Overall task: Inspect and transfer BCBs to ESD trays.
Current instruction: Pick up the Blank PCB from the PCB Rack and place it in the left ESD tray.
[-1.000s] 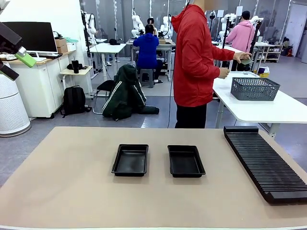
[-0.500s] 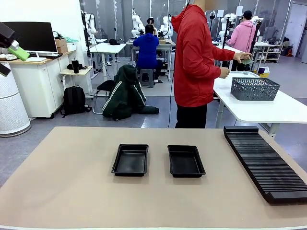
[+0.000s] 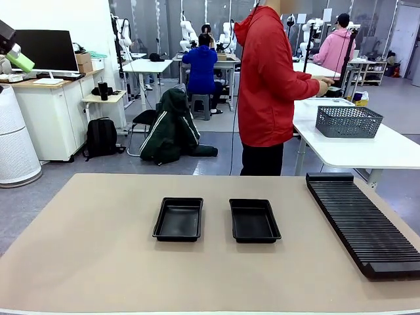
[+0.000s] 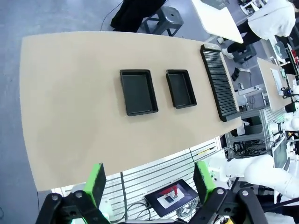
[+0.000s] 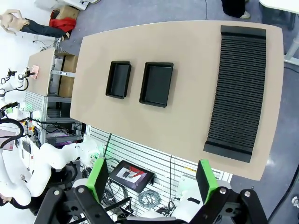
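Note:
Two empty black ESD trays lie side by side mid-table, the left tray (image 3: 178, 218) (image 4: 138, 91) (image 5: 118, 79) and the right tray (image 3: 254, 220) (image 4: 181, 87) (image 5: 157, 84). No BCBs are in view. High over the table's left end, my left gripper (image 4: 150, 186) looks down with its jaws open and nothing between them; one green pad (image 3: 20, 62) pokes in at the front view's top left corner. My right gripper (image 5: 152, 179) hangs open and empty, high above the near edge. A person in a red hoodie (image 3: 268, 85) stands beyond the far edge, turned toward a side table.
A long black ribbed rack (image 3: 361, 220) (image 4: 218, 81) (image 5: 238, 86) runs along the table's right side. On the white side table behind it stands a grey mesh basket (image 3: 348, 121). Bare tan tabletop (image 3: 98, 249) surrounds the trays.
My left gripper has risen and drawn back toward the front view's top left corner. The person has shifted an arm over the side table. The trays and rack have not moved.

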